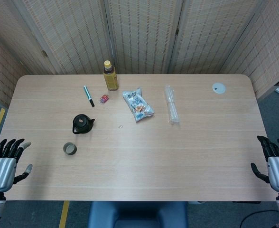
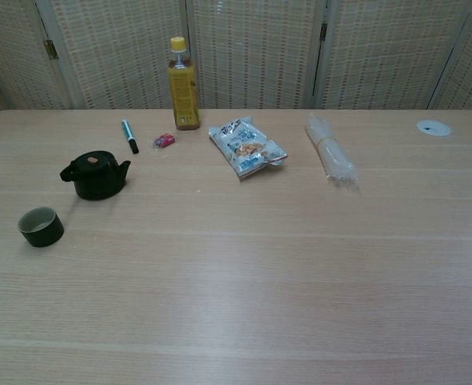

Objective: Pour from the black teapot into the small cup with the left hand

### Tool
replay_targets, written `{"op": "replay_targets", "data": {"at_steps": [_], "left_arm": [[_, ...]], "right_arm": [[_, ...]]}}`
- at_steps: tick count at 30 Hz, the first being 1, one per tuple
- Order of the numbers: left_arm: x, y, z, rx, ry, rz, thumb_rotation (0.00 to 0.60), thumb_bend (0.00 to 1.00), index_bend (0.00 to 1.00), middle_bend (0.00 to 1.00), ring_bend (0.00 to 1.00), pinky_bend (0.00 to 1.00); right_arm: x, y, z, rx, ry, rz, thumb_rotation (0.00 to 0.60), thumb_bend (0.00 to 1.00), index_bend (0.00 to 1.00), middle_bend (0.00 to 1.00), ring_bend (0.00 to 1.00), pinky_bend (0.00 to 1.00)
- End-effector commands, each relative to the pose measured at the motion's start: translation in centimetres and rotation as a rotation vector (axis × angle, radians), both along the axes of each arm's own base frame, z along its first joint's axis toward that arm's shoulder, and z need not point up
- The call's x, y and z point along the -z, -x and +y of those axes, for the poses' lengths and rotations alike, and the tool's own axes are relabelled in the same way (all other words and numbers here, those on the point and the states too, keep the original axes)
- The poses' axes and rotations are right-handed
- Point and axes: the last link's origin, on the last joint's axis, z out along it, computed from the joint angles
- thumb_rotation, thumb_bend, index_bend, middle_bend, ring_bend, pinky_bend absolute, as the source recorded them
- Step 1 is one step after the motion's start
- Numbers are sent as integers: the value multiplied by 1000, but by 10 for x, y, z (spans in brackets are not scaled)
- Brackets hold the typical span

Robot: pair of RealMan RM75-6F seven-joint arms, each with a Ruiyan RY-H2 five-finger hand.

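The black teapot (image 1: 82, 124) (image 2: 96, 176) stands upright on the left part of the wooden table (image 1: 187, 156), its lid on. The small dark cup (image 1: 69, 148) (image 2: 40, 226) sits just in front of it, toward me and slightly left, empty as far as I can see. My left hand (image 1: 5, 161) hangs at the table's left front corner, fingers spread, holding nothing, well left of the cup. My right hand (image 1: 276, 161) is at the right front edge, fingers apart and empty. Neither hand shows in the chest view.
Behind the teapot lie a black-capped pen (image 1: 88, 95) and a small red wrapper (image 1: 103, 99). A yellow-capped drink bottle (image 1: 110, 75) stands at the back. A snack bag (image 1: 138, 104), a clear packet of sticks (image 1: 171, 104) and a white disc (image 1: 218, 88) lie to the right.
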Motion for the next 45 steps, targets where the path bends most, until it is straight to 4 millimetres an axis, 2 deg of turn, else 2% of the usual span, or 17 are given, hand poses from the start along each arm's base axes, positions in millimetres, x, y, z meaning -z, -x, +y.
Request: {"op": "replay_targets", "data": {"at_steps": [1,21,28,34,45], "left_arm": [[0,-1,1,3,-13,-4,600,371,240,179,142,0],[1,0,0,-16,-14,-12,600,372,244,187,153,0],[2,-3,5,0,2,-7,600,372,250,195,163,0],[1,-19,25,73,43,-26,600,374,269,206,174,0],[9,-46,81,149,150,-61,600,382,309,239,204,10]], "right_arm": [[0,1,-1,5,0,1,600,363,57,148,184,53],[-3,-3,-3,-2,-10,-2,600,362,57,154,212,56],[-4,-4,-2,-5,2,-4,600,362,57,154,213,56],[-5,-7,-3,-21,3,0,600,362,57,154,214,56],[-12,-13,-2,-39,11,14,600,361,59,154,212,56]]}}
